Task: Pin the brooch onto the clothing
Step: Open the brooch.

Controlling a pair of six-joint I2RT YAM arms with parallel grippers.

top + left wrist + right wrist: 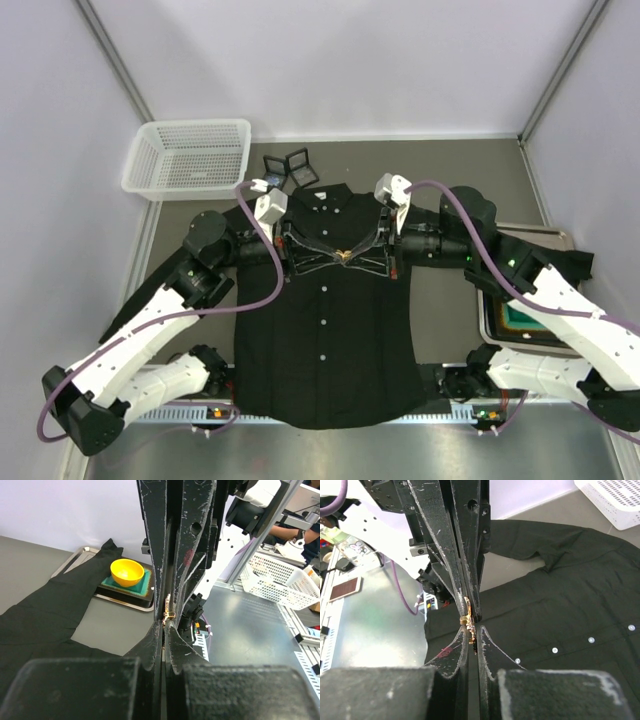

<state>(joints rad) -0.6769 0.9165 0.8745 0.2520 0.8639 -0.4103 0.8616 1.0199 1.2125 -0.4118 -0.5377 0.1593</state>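
The left fingers (176,647) and right fingers (487,647) clench a thin gold metal brooch (343,256) above the flat black shirt (325,340).

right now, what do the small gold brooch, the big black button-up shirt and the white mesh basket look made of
Small gold brooch: likely metal, gold-toned with a glint; too small to be sure.
Big black button-up shirt: woven cloth, matte, soft folds at the sleeves.
White mesh basket: probably moulded plastic, regular lattice, smooth rim.
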